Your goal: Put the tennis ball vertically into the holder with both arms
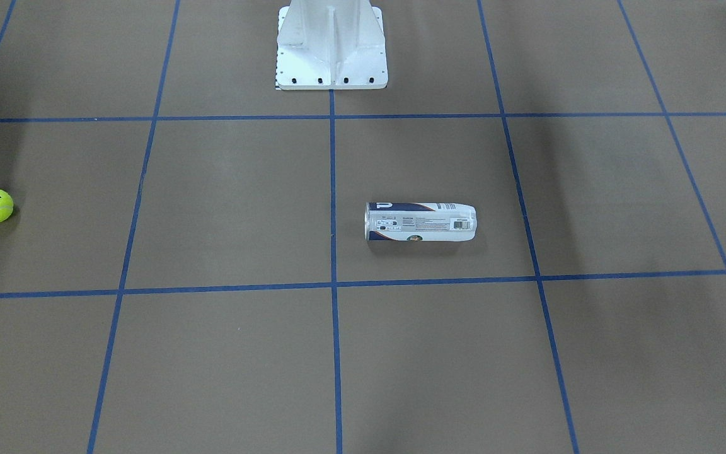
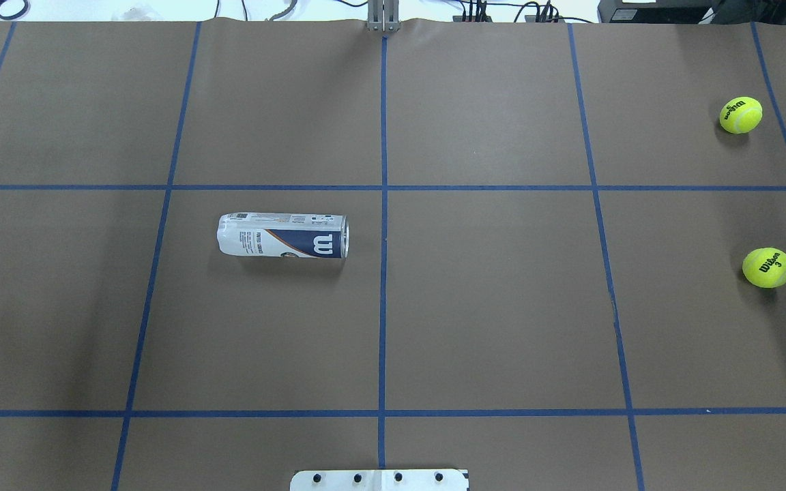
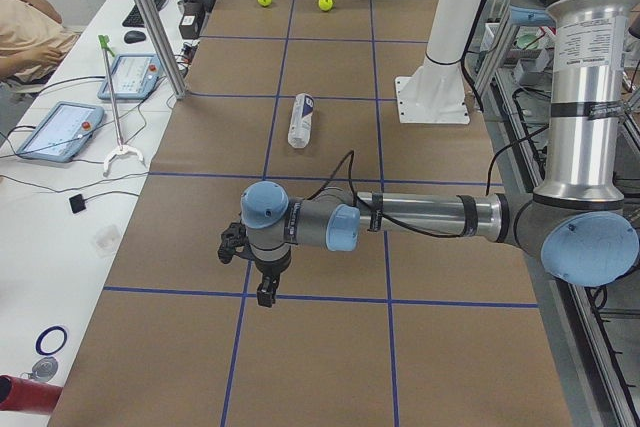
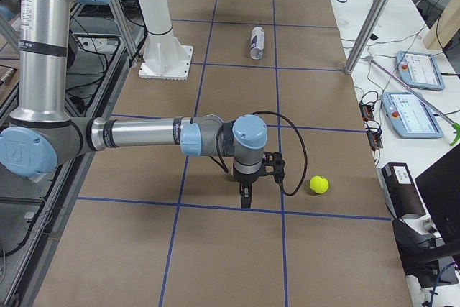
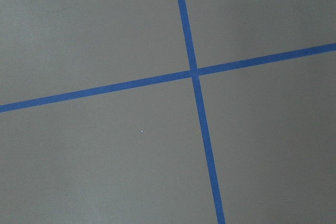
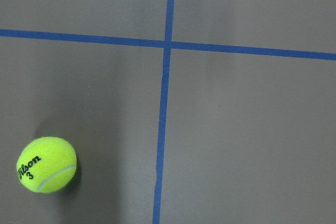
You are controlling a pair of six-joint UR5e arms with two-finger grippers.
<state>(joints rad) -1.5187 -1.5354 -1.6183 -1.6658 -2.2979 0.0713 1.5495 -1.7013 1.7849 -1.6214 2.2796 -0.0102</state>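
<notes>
Holder lies on its side on the desk, in the left half. It is well apart from the tennis ball at the right edge, and a second ball sits beyond that.

Left claw and right claw hang over bare desk, the right one near the ball. Only the side views show them, so I cannot tell whether either is released or clenched.

Risks:
- An off-centre grip could roll the holder.
- A glancing touch could send the ball skidding.
- If the holder is tilted, the ball probably catches at its mouth.
</notes>
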